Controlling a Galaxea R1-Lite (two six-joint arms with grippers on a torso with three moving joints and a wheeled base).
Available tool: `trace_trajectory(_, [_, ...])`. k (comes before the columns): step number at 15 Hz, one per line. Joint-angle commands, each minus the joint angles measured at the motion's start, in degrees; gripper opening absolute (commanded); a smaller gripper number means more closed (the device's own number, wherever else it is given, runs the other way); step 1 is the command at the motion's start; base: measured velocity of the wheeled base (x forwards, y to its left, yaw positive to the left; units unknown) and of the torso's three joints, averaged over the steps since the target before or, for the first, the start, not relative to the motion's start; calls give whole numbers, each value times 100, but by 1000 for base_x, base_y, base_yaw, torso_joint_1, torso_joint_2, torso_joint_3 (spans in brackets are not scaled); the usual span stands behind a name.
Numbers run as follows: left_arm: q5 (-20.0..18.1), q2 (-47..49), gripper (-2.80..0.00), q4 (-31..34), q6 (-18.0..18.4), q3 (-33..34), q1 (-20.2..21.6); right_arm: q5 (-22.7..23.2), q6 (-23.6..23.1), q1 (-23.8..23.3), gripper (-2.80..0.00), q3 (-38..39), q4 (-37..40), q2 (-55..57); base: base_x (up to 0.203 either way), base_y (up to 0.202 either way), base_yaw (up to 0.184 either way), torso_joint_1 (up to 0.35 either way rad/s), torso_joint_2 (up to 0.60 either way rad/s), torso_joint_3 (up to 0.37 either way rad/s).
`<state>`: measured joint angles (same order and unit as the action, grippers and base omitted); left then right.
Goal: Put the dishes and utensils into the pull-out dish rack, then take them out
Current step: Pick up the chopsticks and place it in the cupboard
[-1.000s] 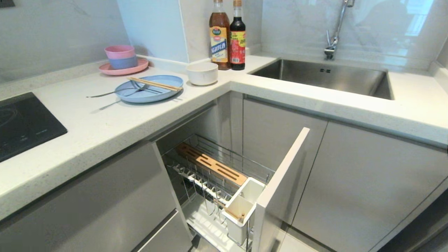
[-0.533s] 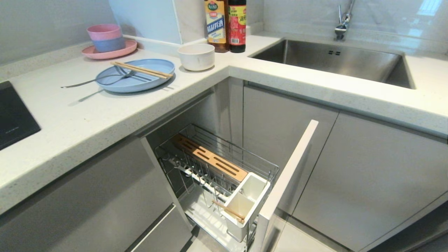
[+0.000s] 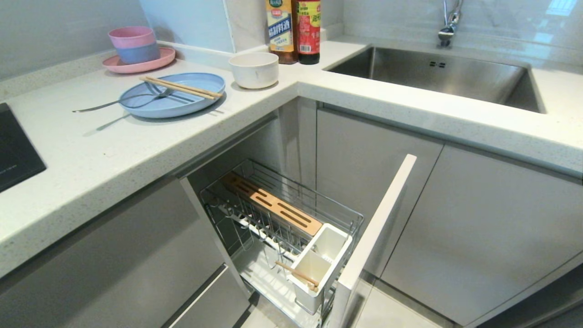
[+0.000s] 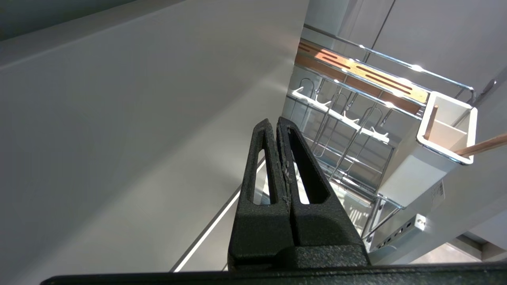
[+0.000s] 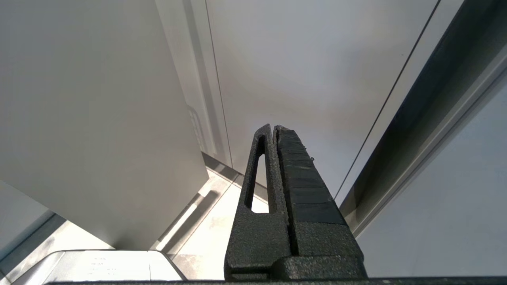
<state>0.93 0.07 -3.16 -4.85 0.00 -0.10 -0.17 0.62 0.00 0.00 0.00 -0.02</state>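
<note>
Countertop (image 3: 114, 159): one blue plate (image 3: 173, 98), three bowls (image 3: 253, 69); left tool (image 4: 276, 124), right tool (image 5: 273, 130) closed, empty.

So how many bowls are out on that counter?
3. An off-white bowl stands alone beside the two bottles. A pink bowl sits stacked in a blue bowl on the pink plate by the wall. Others may be stacked unseen.

Left gripper (image 4: 276, 120) and right gripper (image 5: 273, 127) both low, empty, jaws pressed together, pointing forward
</note>
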Motion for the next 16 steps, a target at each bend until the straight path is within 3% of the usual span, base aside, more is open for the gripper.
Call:
trace_trajectory(1, [4,10,-280,-1,19,114,1,0,-1,0,-280,9,0,2,0,0,0,0,0,0])
trace_trajectory(4, [-37,2,-280,-28,154,-88,1,0,-1,0,-280,9,0,2,0,0,0,0,0,0])
trace_trajectory(6, [-247,9,-280,82,154,-749,1,0,-1,0,-280,9,0,2,0,0,0,0,0,0])
trace_trajectory(10, [-838,555,-280,938,158,-3484,-2,0,-1,0,-280,9,0,2,0,0,0,0,0,0])
trace_trajectory(16, [-1071,3910,-280,1539,54,-7626,8,0,-1,0,-280,9,0,2,0,0,0,0,0,0])
